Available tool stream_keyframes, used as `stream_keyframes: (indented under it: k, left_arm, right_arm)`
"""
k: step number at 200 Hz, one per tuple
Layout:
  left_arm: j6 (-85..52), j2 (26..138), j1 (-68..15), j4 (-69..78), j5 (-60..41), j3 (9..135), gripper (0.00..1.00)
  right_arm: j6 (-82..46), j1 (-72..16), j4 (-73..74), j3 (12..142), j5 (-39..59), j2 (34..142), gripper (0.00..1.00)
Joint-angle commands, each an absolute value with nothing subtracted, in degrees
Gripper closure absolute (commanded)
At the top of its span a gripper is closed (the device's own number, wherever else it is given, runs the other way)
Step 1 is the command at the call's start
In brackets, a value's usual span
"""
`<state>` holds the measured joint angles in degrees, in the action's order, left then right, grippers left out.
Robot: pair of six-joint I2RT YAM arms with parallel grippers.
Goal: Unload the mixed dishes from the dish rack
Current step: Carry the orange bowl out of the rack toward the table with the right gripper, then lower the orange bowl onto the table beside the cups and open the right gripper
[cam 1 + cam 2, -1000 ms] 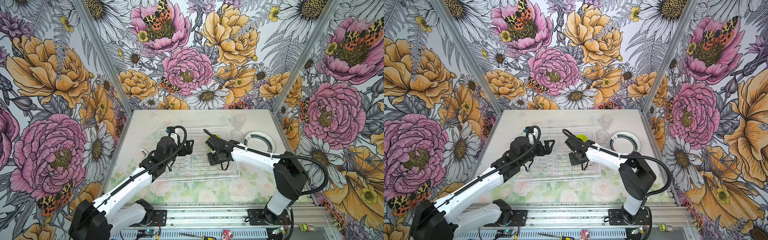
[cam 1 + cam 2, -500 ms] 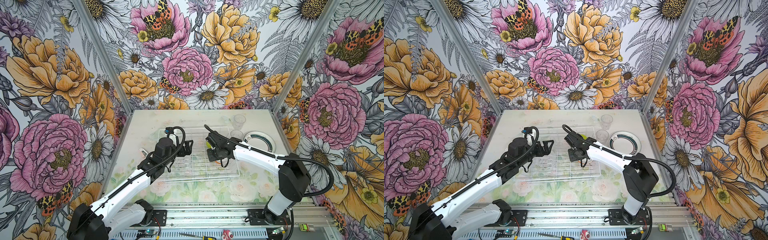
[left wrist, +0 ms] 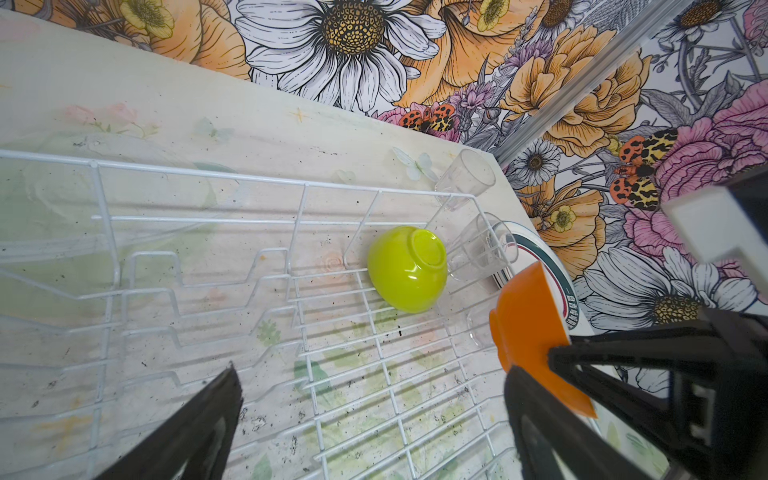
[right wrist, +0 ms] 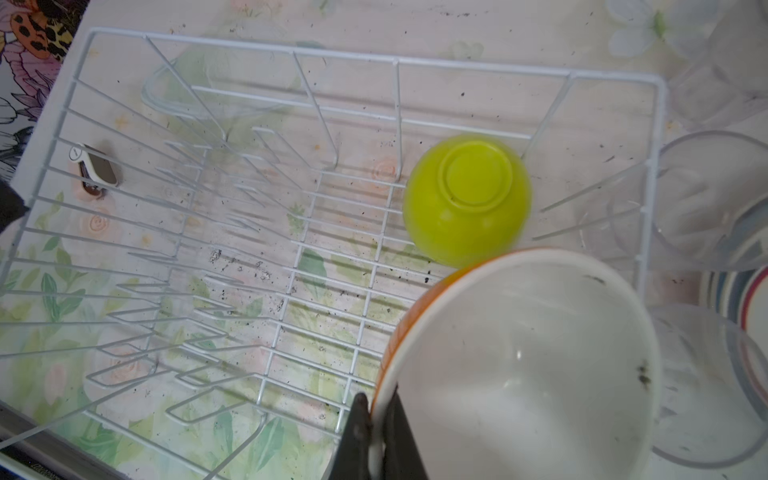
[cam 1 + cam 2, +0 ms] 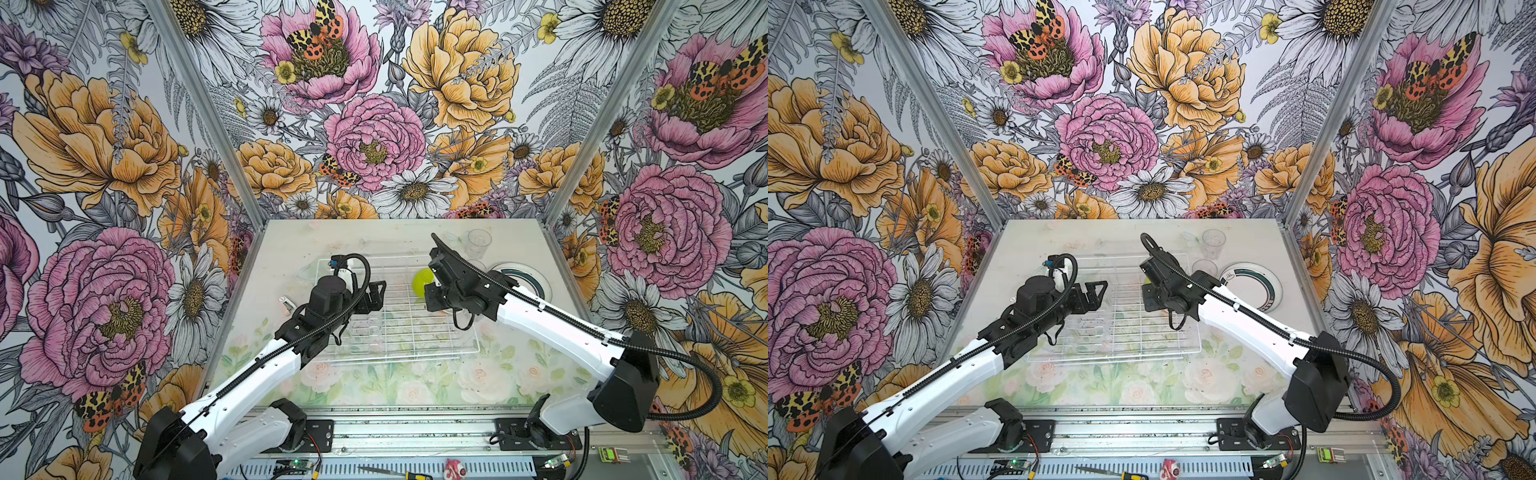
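Clamping the rim of the orange bowl (image 4: 519,365), the right pincer (image 4: 376,432) has its fingers squeezed together on the edge, one on the white inside and one on the orange outside. That bowl hangs tilted on its side over the right end of the rack (image 5: 399,362). Whether its lower edge touches the wires is hidden by the pincer. Near it, but apart from it in the left wrist view, the lime bowl (image 3: 407,270) lies upside down on the rack floor by the far right corner. The left pincer (image 5: 376,296) hovers over the left half of the rack, above the plate slots, with its fingers (image 3: 199,424) spread wide apart and nothing between them.

Outside the rack, on the counter (image 5: 374,388), a plate (image 5: 1254,282) with a teal rim band lies flat just right of the rack's far right corner. One tumbler (image 5: 1213,241) stands upright beyond that corner. A second tumbler (image 5: 1204,266) stands between it and the plate, close against the rack wall. A third tumbler (image 4: 706,395) shows in the right wrist view and partly in the left wrist view, next to the orange bowl, and it seems to sit outside the rack wall. A small white object (image 5: 286,303) lies on the counter just left of the rack.
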<state>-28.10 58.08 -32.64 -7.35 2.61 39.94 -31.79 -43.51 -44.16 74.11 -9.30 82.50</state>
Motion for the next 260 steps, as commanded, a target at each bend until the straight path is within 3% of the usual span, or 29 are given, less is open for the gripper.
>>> stream_keyframes:
  k: [1,67,127,260]
  left_arm:
    - [-28.7,56.2,-32.0,-6.4,4.0,38.9,0.01]
    - [-28.9,55.8,-32.0,-6.6,3.6,39.4,0.02]
    - [-29.5,56.4,-32.0,-6.0,3.4,39.8,0.01]
    - [-29.9,62.6,-32.7,-3.2,0.9,42.8,0.01]
  right_arm:
    - [-32.6,-42.3,-43.7,73.9,-17.4,77.2,1.00]
    - [-40.1,-35.3,-46.0,63.5,-25.6,62.4,1.00]
    - [-48.8,-31.4,-48.1,48.1,-22.4,51.7,1.00]
    - [-47.6,-28.6,-43.4,41.7,-15.1,62.8,1.00]
